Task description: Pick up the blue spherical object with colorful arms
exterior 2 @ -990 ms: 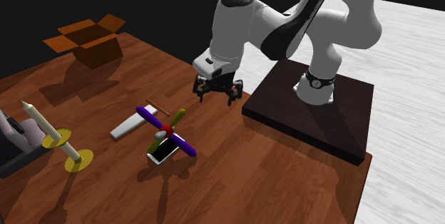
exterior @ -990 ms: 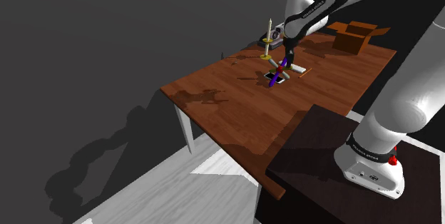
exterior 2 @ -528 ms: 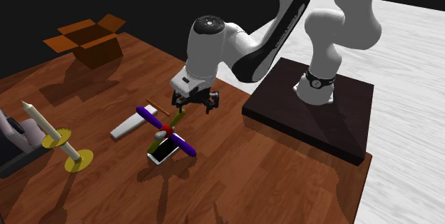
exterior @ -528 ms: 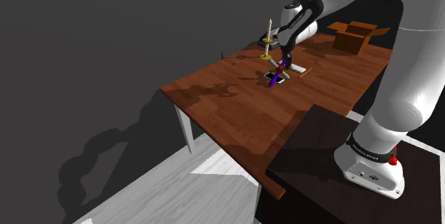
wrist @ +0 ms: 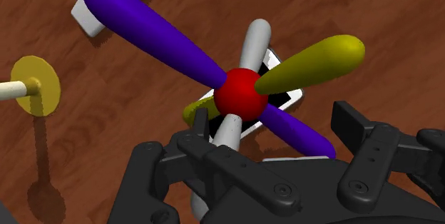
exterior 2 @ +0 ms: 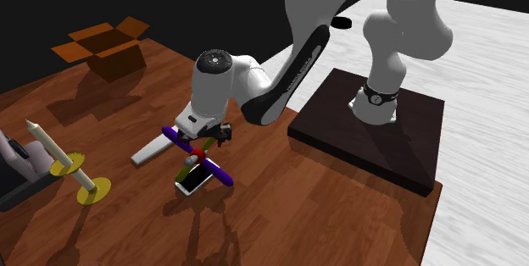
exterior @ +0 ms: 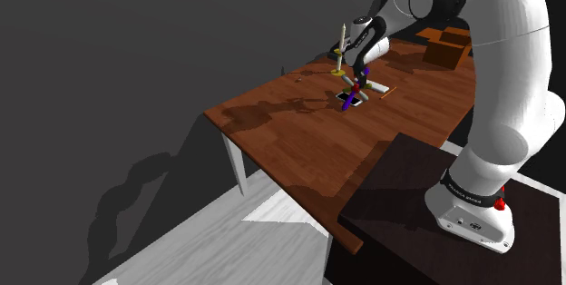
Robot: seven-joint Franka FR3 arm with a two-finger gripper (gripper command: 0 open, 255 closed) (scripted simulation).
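Observation:
The toy [exterior 2: 200, 153] has a red ball [wrist: 241, 93] at its centre with purple, olive-yellow and grey arms sticking out. It rests on a white phone [exterior 2: 196, 180] on the wooden table [exterior 2: 280, 196]. My black gripper [exterior 2: 204, 136] hangs just over the toy, open. In the wrist view my gripper [wrist: 274, 124] has its fingers [wrist: 202, 125] apart on either side of the ball's near side, and they do not touch it. In the shoulder view the toy [exterior: 356, 89] lies under the gripper [exterior: 363, 73] at the table's far side.
A flat white bar [exterior 2: 153, 148] lies beside the toy. A candle on a yellow holder [exterior 2: 78, 176] stands toward the second exterior view's left, and an open cardboard box [exterior 2: 105, 47] sits at the far corner. The dark stand [exterior 2: 370, 136] borders the table.
The arm has swung across the table from near the stand to the toy and come down over it. The fingers have stayed apart. The toy has not moved.

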